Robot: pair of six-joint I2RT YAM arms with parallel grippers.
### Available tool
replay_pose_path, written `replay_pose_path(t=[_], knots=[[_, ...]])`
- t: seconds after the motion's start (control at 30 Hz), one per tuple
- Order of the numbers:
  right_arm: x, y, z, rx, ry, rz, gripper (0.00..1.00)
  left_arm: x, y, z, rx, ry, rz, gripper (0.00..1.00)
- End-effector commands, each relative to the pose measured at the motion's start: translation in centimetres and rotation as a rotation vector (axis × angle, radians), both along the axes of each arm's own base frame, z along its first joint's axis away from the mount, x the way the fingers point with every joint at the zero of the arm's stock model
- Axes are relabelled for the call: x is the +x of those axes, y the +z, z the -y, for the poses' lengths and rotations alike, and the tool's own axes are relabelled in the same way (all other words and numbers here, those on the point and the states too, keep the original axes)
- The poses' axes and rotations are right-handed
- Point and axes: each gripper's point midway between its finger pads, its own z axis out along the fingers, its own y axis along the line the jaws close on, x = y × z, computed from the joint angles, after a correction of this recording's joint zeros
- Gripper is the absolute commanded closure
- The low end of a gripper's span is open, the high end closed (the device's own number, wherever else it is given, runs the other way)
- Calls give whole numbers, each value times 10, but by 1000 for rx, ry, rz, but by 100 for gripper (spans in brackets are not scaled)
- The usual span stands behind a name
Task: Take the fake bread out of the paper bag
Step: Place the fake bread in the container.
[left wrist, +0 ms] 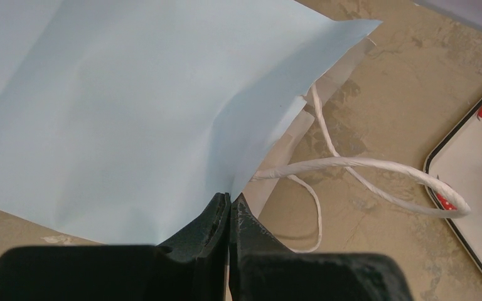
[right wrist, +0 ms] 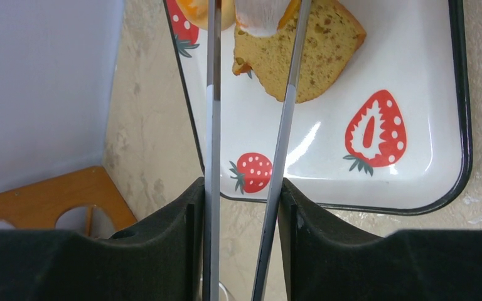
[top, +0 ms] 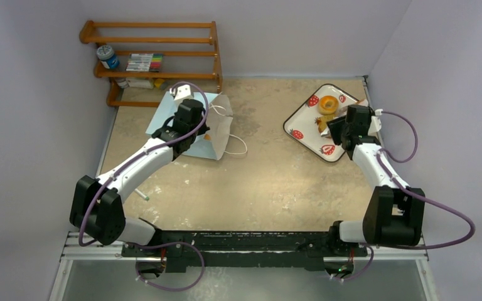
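**Bag pinned, bread on the tray.** On the left of the desk [top: 263,188], the left end effector [left wrist: 229,202] is pinched together on the edge of the pale blue paper bag [left wrist: 119,106]. The bag lies on its side with its mouth to the right and its white cord handles [left wrist: 364,168] trailing out. The paper looks thin, light and easily creased, and it would likely slide or lift unless held at the rim. Its inside is hidden, so whether any piece is in there cannot be told.

On the far right, the fake bread [right wrist: 314,56] sits on a strawberry-patterned tray [right wrist: 364,182]: a tan-brown slice, an orange bagel ring [top: 328,105] and a white-ended baguette [right wrist: 260,15]. The pieces look light, stiff and smooth, and are probably best taken across a narrow width. The right end effector [top: 339,128] has its blades apart on either side of the baguette's white end; whether it grips cannot be told.
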Motion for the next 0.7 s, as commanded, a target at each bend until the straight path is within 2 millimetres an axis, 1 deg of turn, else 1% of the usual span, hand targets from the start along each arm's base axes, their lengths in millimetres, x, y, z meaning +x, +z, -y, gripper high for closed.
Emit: replay_pose_path(t=[0.0, 0.17, 0.33, 0.5, 0.6, 0.67], knots=[[19, 37, 2, -24, 45, 99, 55, 13, 16, 8, -76, 11, 71, 100], [18, 37, 3, -32, 53, 88, 54, 15, 16, 9, -89, 15, 77, 100], [12, 39, 0, -29, 68, 85, 54, 15, 15, 10, -96, 19, 78, 100], [5, 51, 0, -36, 68, 112, 54, 16, 18, 12, -111, 17, 88, 100], [3, 63, 5, -69, 55, 138, 54, 17, 18, 13, -116, 17, 87, 100], [1, 69, 4, -74, 64, 149, 54, 17, 18, 14, -123, 15, 86, 100]])
